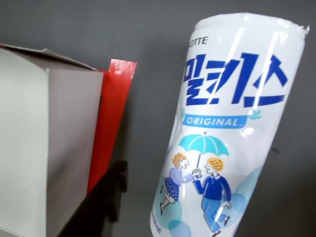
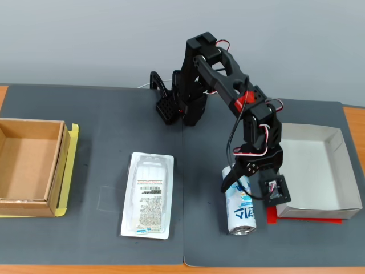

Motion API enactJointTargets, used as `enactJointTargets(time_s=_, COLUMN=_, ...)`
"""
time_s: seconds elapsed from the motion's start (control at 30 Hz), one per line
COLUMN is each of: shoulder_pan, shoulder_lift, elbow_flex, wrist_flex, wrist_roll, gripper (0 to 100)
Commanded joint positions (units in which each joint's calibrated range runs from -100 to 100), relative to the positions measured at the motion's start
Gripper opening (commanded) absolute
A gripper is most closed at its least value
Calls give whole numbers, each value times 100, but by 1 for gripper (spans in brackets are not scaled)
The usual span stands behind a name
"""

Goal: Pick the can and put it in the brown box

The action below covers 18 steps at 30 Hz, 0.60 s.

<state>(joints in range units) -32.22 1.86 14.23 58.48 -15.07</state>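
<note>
In the fixed view the can (image 2: 242,210) lies on the dark desk (image 2: 102,114), silver end toward the camera. The tool (image 2: 246,182) sits over its far end, jaws spread around it. A white box (image 2: 319,171) is just right; a plastic tray (image 2: 147,195) lies mid-desk; the brown box (image 2: 31,165) sits far left.

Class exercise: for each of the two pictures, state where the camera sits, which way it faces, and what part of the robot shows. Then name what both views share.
Wrist view: rides on the arm, close beside the can, facing it and the white box; only a dark part at the bottom edge, likely a finger.
Fixed view: in front, above, looking down over the mat; whole arm and gripper.
Shared: can, white box.
</note>
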Motion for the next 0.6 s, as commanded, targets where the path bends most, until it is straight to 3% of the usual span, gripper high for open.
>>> enactJointTargets(time_s=0.0, shoulder_pan=-11, shoulder_lift=132, elbow_flex=-428, wrist_flex=-63, wrist_roll=-15, gripper=46)
enactJointTargets(time_s=0.57, shoulder_pan=22, shoulder_lift=1250, elbow_flex=-808, wrist_flex=-72, wrist_roll=-15, gripper=46)
